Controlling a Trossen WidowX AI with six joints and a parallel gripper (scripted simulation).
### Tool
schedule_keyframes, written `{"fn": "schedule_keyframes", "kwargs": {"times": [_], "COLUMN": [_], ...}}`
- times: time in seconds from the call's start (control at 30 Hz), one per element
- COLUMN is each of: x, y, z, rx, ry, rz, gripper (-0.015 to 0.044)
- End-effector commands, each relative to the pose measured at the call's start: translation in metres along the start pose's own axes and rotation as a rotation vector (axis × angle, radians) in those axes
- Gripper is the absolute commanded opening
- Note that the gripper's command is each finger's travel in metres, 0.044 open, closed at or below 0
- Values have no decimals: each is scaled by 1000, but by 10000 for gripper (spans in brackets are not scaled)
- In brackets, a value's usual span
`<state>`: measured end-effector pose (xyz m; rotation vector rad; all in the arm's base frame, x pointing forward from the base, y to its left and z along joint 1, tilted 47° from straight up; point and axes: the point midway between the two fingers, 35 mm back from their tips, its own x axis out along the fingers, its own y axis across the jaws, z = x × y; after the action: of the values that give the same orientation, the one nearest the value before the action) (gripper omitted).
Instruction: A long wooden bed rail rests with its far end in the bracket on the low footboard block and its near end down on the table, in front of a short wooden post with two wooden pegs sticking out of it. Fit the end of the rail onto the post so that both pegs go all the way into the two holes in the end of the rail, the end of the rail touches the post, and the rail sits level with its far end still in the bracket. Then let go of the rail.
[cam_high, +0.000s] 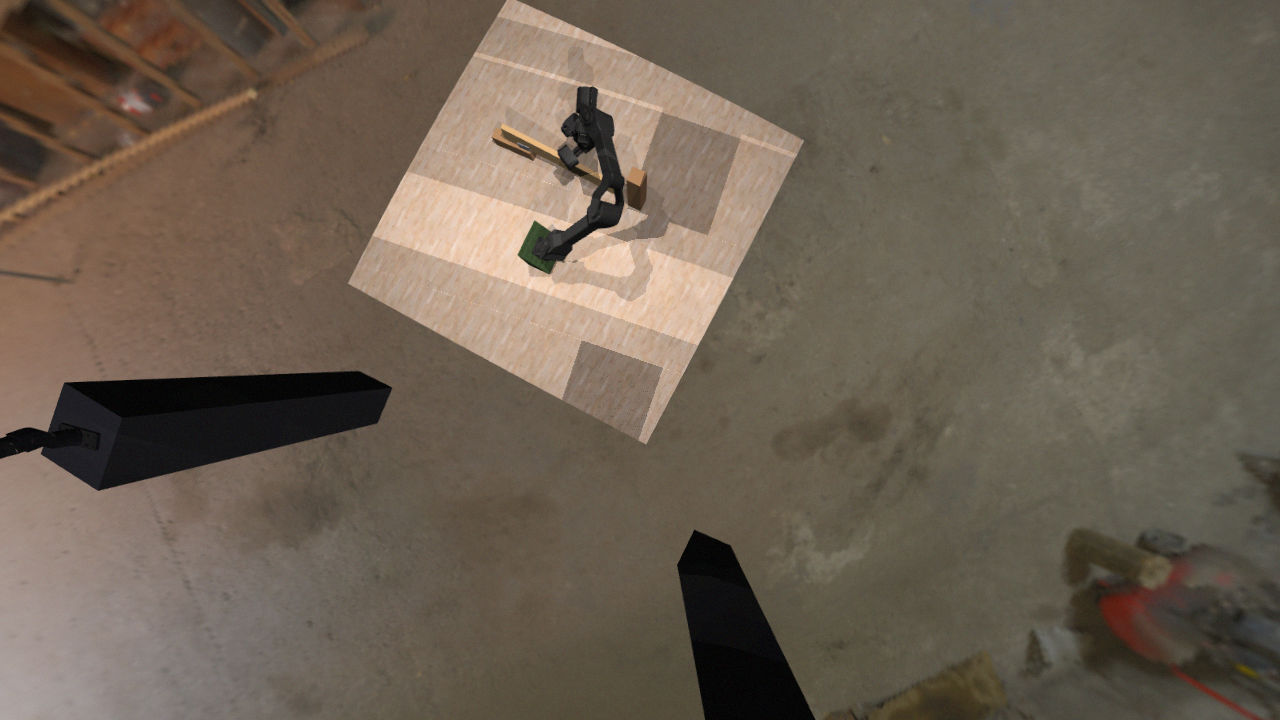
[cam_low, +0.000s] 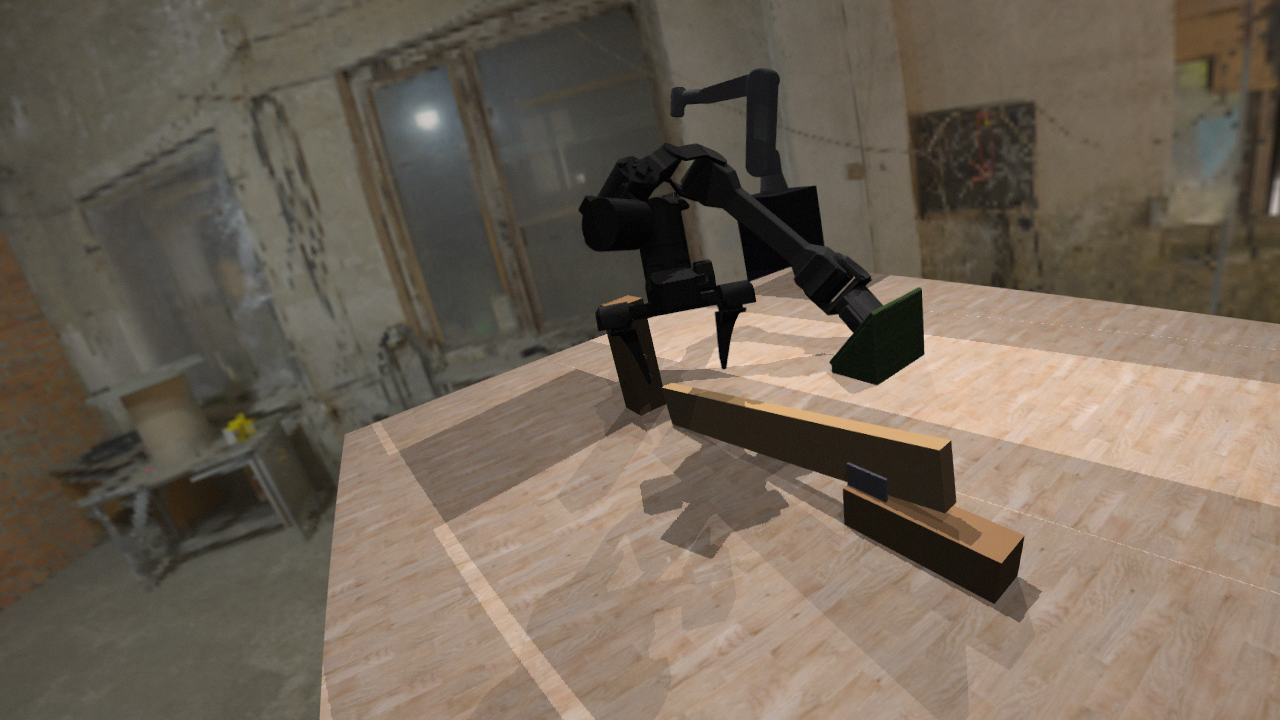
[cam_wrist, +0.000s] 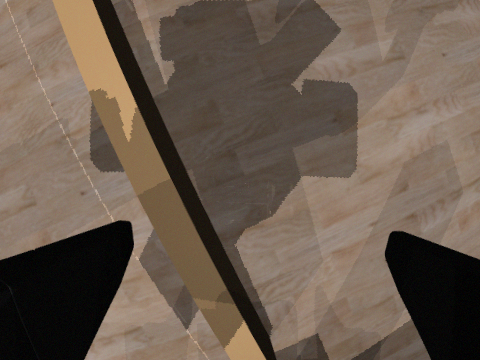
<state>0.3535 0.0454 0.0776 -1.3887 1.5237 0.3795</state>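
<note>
The wooden rail (cam_high: 537, 145) (cam_low: 805, 434) (cam_wrist: 170, 210) slopes down from the footboard block (cam_low: 930, 550), where its far end sits by the grey bracket (cam_low: 866, 480). Its near end is low at the table, just short of the upright post (cam_high: 637, 188) (cam_low: 631, 389). My gripper (cam_low: 686, 375) (cam_wrist: 263, 241) points down, open and empty, above the near part of the rail. In the wrist view the rail crosses diagonally between the wide-apart fingers, nearer the left one. The pegs cannot be made out behind a finger, and the holes in the rail's end are not visible.
The table (cam_high: 465, 295) (cam_low: 429, 626) carries the arm's green wedge base (cam_high: 535, 246) (cam_low: 895, 335), beside the rail. My arm arches over the rail's near end, close to the post. A black pedestal (cam_low: 787, 228) with another dark arm stands beyond the table.
</note>
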Motion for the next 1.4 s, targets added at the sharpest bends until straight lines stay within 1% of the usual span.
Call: {"fn": "schedule_keyframes", "kwargs": {"times": [0.0, 0.4, 1.37], "x": [14, 15, 60], "y": [10, 10, 11], "z": [-53, -55, -66], "rx": [-457, -457, -458], "ry": [243, 243, 242], "rz": [106, 106, 105], "gripper": [440, 440, 440]}}
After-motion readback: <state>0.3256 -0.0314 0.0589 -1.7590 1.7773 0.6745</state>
